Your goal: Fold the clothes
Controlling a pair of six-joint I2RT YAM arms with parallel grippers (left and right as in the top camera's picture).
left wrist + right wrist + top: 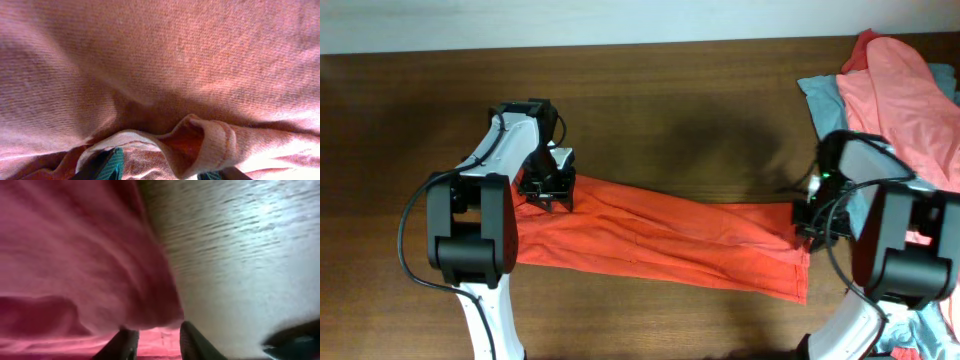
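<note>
The orange-red cotton T-shirt [660, 235] lies on the dark wooden worktop [670, 100] as a long, creased band. It runs from the left claw [548, 190] to the right claw [810, 228], one claw at each end. I judge this placing serves to draw the cloth out straight and flat before a fold. Whether the band is already doubled lengthwise cannot be made out.

In its wrist view the left claw's green-tipped fingers [107, 167] stand moderately apart, with a curled hem [200, 145] humped up between them. Whether they press on it or merely straddle it cannot be told. The right claw's dark fingers [192, 340] stand only a little apart at the shirt's edge, with red cloth in the gap and bare worktop just beside. Here too a real grip cannot be told.

The right wrist view is blurred, and both crop the fingers. From overhead the left arm covers the shirt's left end, the right end lies largely in view, and no lettering shows. Beyond the right claw a salmon-pink garment [910, 90] and a grey-blue garment [820, 95] are heaped, cut off by the frame.
</note>
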